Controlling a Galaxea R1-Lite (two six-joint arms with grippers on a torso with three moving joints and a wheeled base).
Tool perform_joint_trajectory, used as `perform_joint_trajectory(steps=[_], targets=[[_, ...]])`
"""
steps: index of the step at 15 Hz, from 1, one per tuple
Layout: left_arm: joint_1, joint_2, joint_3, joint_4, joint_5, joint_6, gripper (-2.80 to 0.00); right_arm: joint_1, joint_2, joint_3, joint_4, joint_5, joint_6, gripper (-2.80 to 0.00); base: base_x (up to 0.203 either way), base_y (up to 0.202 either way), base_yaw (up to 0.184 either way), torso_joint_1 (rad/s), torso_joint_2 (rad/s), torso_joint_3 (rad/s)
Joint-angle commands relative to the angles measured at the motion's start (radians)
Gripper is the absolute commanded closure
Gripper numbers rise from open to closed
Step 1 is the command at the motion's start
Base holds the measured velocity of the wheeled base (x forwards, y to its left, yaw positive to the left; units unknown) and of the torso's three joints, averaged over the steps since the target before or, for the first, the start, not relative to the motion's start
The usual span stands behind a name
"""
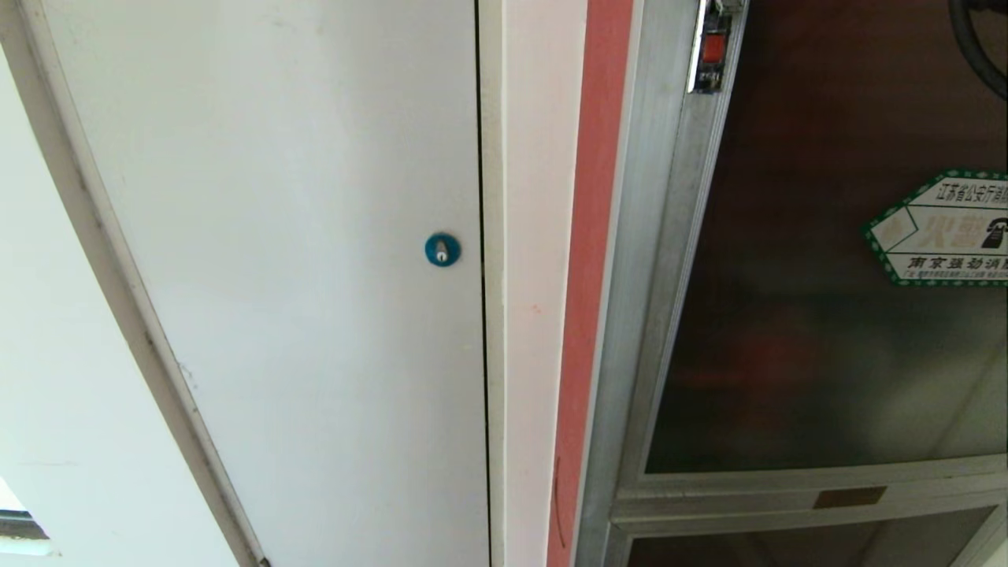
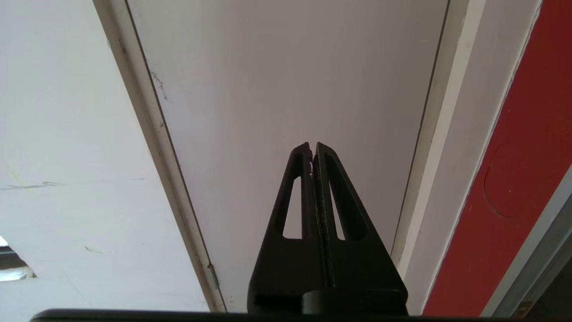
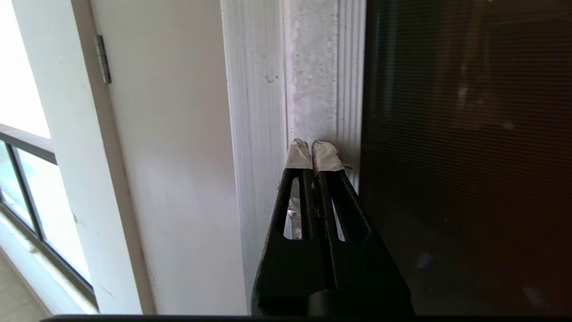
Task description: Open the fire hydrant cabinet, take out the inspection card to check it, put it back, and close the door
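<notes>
The fire hydrant cabinet's silver aluminium frame (image 1: 646, 260) runs down the right half of the head view. Its door (image 1: 803, 331) is dark tinted glass, carrying a green-bordered hexagonal sticker (image 1: 941, 228) and a small red latch (image 1: 713, 49) at the top. The door looks shut against the frame. My right gripper (image 3: 312, 147) is shut, holding nothing, its taped tips close to the door's aluminium frame (image 3: 313, 67) beside the dark glass (image 3: 464, 134). My left gripper (image 2: 312, 146) is shut and empty, pointing at the white panel door (image 2: 286, 80). The inspection card is out of view.
A white panel door (image 1: 299, 276) with a blue round lock (image 1: 442, 250) fills the left of the head view. A red strip (image 1: 591, 276) separates it from the cabinet. A lower dark glass panel (image 1: 787, 547) sits under the door. A window (image 3: 27, 188) shows in the right wrist view.
</notes>
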Motion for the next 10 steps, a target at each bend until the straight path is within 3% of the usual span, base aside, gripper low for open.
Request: perform_joint_trajectory(steps=[1,7,10], targets=[[0.000,0.000,0.022,-0.001,0.000,0.000,0.00,0.019,-0.040,0.013,0.000,0.004,0.000,0.00,0.000,0.000,0.000,0.000,0.00,0.000],[0.000,0.000,0.022,-0.001,0.000,0.000,0.00,0.082,-0.154,0.232,-0.003,0.007,-0.041,0.00,0.000,0.000,0.000,0.000,0.00,0.000],[0.000,0.000,0.023,-0.001,0.000,0.000,0.00,0.083,-0.162,0.269,-0.007,0.007,-0.046,0.00,0.000,0.000,0.000,0.000,0.00,0.000]])
